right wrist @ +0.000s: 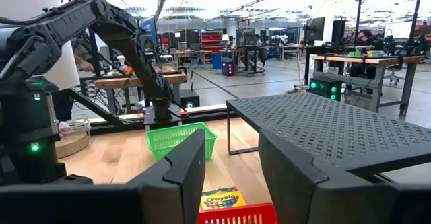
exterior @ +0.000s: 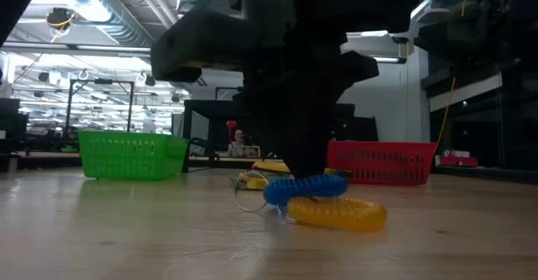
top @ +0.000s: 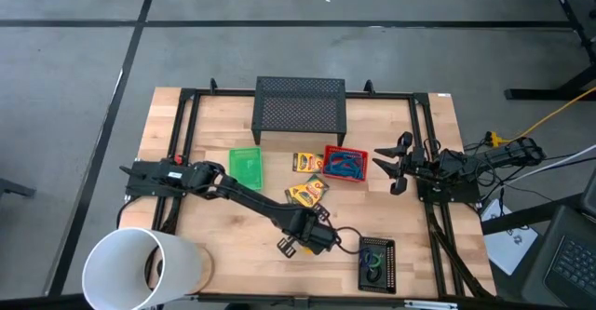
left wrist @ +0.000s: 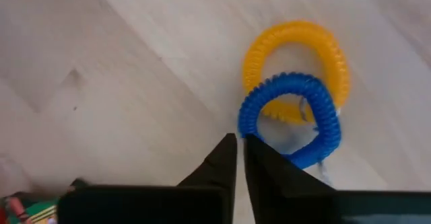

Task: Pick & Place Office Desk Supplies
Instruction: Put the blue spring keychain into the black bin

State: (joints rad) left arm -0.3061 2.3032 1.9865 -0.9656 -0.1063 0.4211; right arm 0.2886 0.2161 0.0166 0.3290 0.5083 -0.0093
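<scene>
Jaws on your left gripper [left wrist: 240, 158] stand almost pressed together, only a sliver between the tips, and they close at the near edge of the blue ring [left wrist: 291, 120]; from the left wrist view you cannot tell for sure whether coil is pinched or the tips sit just outside it. On the table [top: 214, 245], in the high view, that gripper works near 6 o'clock from centre, between the white cylinder [top: 140, 268] at about 8 and the black tray [top: 377, 263] at about 5. Blue ring overlaps the yellow ring [left wrist: 296, 49], touching it, only the yellow flat on the wood. Your right gripper [top: 399, 166] waits at 3 o'clock, well apart, fingers parted around nothing. Judgement: the left arm is far nearer; the lift hinges on blue coming free of yellow.
</scene>
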